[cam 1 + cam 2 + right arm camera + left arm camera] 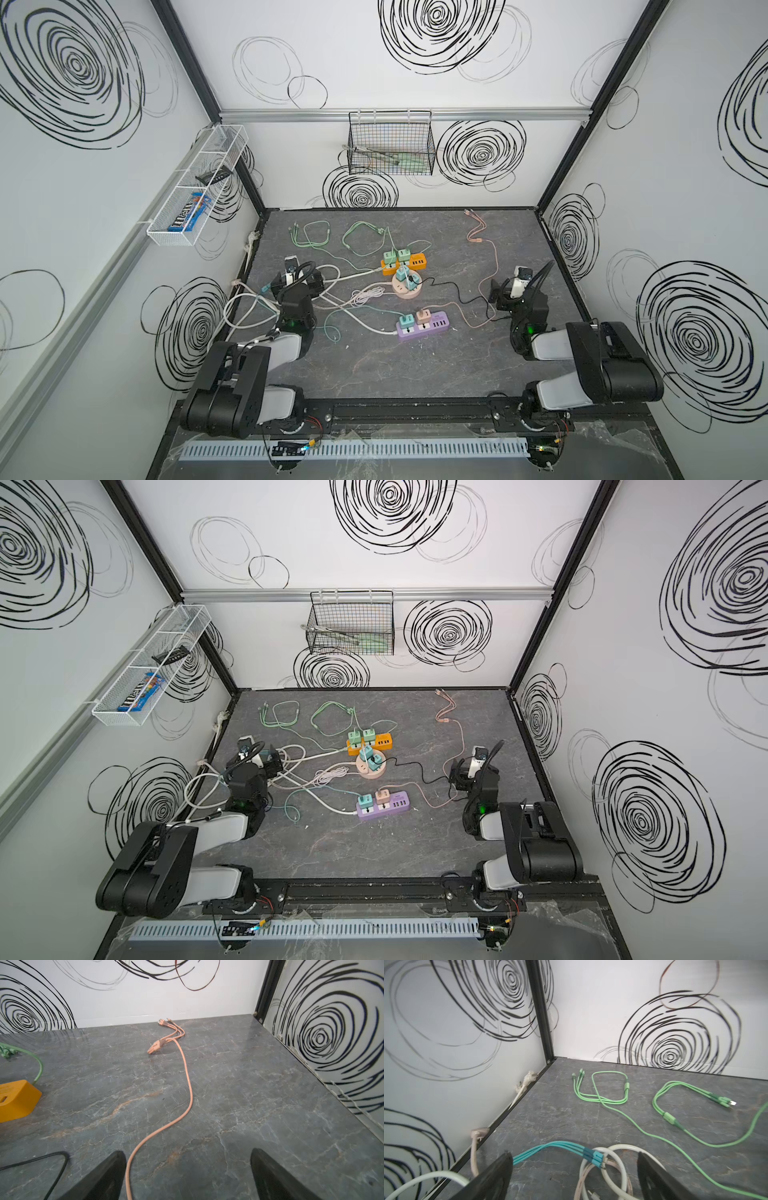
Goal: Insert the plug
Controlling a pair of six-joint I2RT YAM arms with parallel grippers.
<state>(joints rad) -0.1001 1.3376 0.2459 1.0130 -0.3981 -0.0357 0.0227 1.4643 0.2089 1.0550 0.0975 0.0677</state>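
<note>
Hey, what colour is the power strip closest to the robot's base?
Purple. The power strip shows best in a top view.

Teal plug and pink plug stand seated in purple strip.

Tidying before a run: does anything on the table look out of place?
Yes. White cables lie tangled beside the left gripper, and a white plug sits wedged against the left wall.
</note>
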